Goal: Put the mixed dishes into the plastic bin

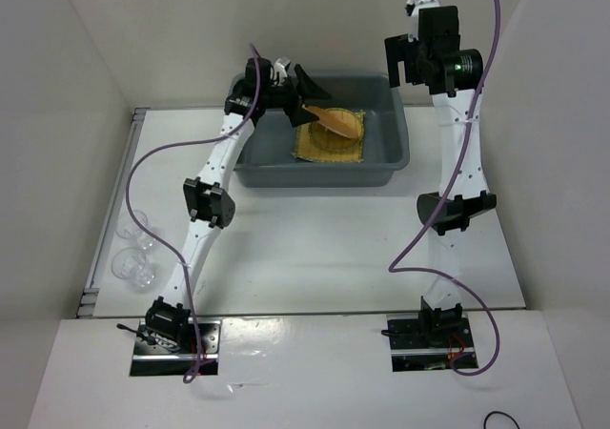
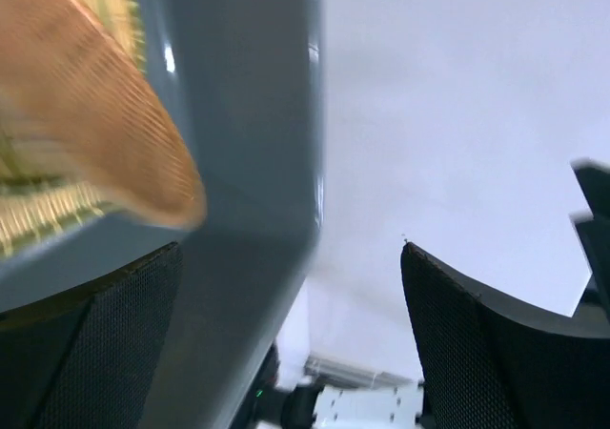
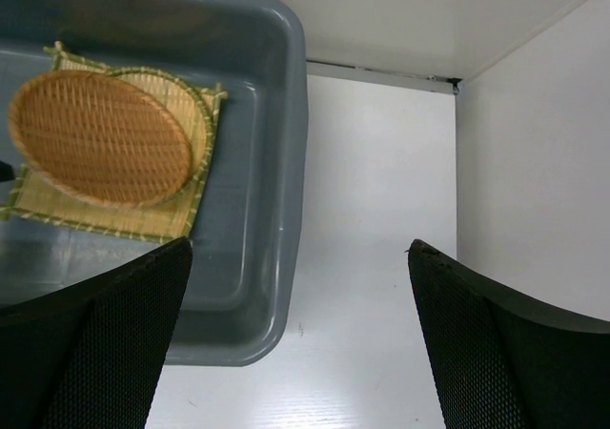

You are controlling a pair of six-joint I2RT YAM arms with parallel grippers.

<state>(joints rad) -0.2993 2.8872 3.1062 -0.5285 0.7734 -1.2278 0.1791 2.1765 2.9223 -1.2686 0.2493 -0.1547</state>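
Observation:
The dark grey plastic bin stands at the back middle of the table. In it lies the tan square mat with the yellow round tray on top. The orange-brown tray is falling, tilted, onto the yellow one. My left gripper is open over the bin's far left part, just beside the tray's raised edge. In the left wrist view the tray is blurred beside the left finger, not between the jaws. My right gripper is open and empty, raised above the bin's right end. Two clear glasses stand at the table's left edge.
The right wrist view shows the bin's rim, the orange-brown tray, the yellow tray, the mat and bare white table beside the right wall. White walls enclose the table on three sides.

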